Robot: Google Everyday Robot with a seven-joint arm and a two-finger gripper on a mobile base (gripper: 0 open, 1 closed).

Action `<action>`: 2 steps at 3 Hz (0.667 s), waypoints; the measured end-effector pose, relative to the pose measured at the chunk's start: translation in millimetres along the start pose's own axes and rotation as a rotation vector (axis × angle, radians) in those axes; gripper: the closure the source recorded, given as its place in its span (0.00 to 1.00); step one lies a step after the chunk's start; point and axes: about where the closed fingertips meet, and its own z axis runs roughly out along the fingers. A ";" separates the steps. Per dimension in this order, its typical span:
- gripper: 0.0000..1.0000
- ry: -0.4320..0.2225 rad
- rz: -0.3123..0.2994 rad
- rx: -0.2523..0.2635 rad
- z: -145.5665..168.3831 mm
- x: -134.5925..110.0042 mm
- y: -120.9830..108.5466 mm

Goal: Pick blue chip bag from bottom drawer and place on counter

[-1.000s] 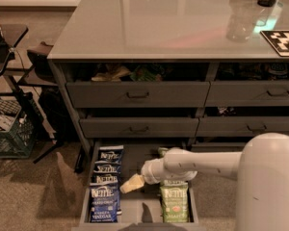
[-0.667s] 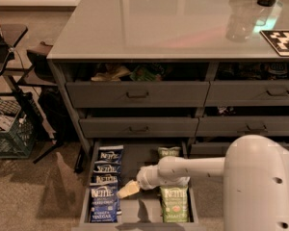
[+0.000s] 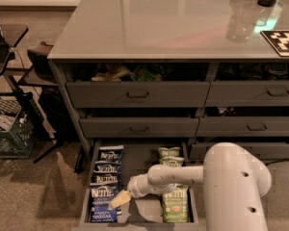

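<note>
Gripper (image 3: 119, 199) has moved left and lower vs. the two prior views, from the bare mid-strip of the bottom drawer (image 3: 139, 157) to the right edge of a blue chip bag (image 3: 101, 195) in the left column, near the front. Approach judged nearly done, w/ nothing lifted and no bag on the counter (image 3: 149, 23). Claw width cannot be told and contact w/ the bag is unclear. The drawer front is cut off at the frame's bottom, and the white arm (image 3: 231, 186) hides the middle of the drawer's right side, incl. part of the green bags (image 3: 175, 206).
</note>
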 end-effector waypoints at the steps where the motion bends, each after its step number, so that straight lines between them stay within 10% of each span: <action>1: 0.00 0.026 -0.005 -0.099 31.8 9.4 9.4; 2: 0.00 0.061 -0.017 -0.182 57.9 14.4 21.2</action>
